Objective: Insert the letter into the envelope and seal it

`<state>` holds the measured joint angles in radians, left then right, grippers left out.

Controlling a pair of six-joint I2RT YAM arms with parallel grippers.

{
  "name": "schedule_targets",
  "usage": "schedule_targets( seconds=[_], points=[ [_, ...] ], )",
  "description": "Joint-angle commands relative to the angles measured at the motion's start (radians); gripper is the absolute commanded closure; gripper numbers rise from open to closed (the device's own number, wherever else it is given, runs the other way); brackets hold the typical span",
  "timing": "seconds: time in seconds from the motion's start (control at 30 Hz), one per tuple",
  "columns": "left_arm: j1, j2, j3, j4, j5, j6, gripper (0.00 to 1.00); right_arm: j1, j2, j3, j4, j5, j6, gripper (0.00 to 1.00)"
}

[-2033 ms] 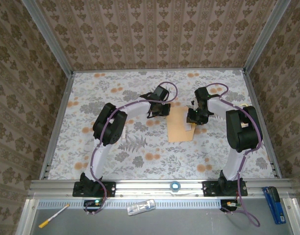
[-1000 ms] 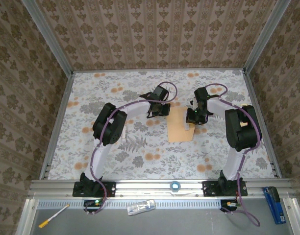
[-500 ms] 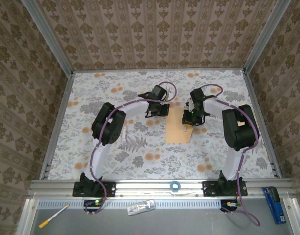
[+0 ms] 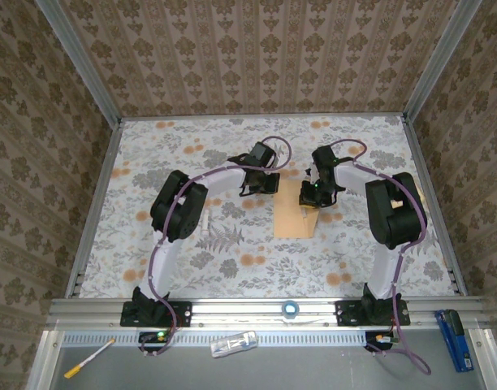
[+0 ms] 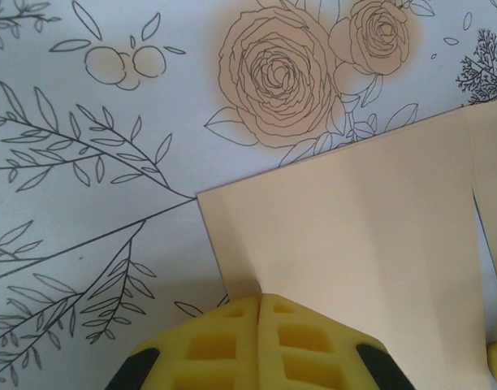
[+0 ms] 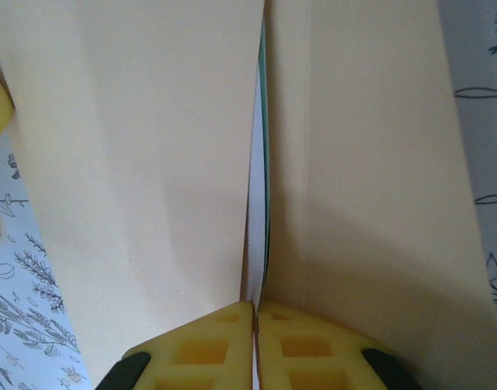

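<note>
The envelope (image 4: 293, 219) lay flat on the table (image 4: 192, 146), right of centre, between the two arms. Both claws met at its far end.

The left claw (image 4: 265, 185) stood at the far left corner of the envelope. In the left wrist view, its yellow fingertips (image 5: 224, 345) were pressed together over the envelope (image 5: 354, 244), just beside that corner. No paper was visible between them.

The right claw (image 4: 315, 195) stood over the far right part of the envelope. In the right wrist view, two tan surfaces of the envelope (image 6: 151, 162) formed a narrow slit. The letter (image 6: 255, 244) showed in that slit as a thin white strip with a dark green edge. The strip ran straight into the seam between the right claw's fingertips (image 6: 208, 349), which were slightly open and not pinching the letter.
</note>
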<state>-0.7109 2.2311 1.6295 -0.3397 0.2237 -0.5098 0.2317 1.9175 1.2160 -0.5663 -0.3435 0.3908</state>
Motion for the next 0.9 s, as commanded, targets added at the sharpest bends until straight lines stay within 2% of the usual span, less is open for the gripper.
schedule_targets(
  seconds=[0.0, 0.33, 0.43, 0.87],
  points=[
    [0.001, -0.012, -0.032, -0.061, -0.009, -0.026, 1.0, 0.009, -0.005, -0.001, -0.016, 0.04, 0.045, 0.89],
    [0.001, -0.016, -0.043, -0.053, -0.014, -0.04, 1.0, 0.007, -0.035, -0.018, -0.042, 0.062, 0.09, 0.82],
    [0.001, -0.021, -0.046, -0.055, -0.016, -0.036, 1.0, 0.003, -0.058, -0.013, -0.053, 0.085, 0.088, 0.77],
    [0.003, -0.031, -0.061, -0.045, -0.023, -0.041, 1.0, -0.031, -0.134, 0.031, -0.103, 0.114, 0.066, 0.71]
  ],
)
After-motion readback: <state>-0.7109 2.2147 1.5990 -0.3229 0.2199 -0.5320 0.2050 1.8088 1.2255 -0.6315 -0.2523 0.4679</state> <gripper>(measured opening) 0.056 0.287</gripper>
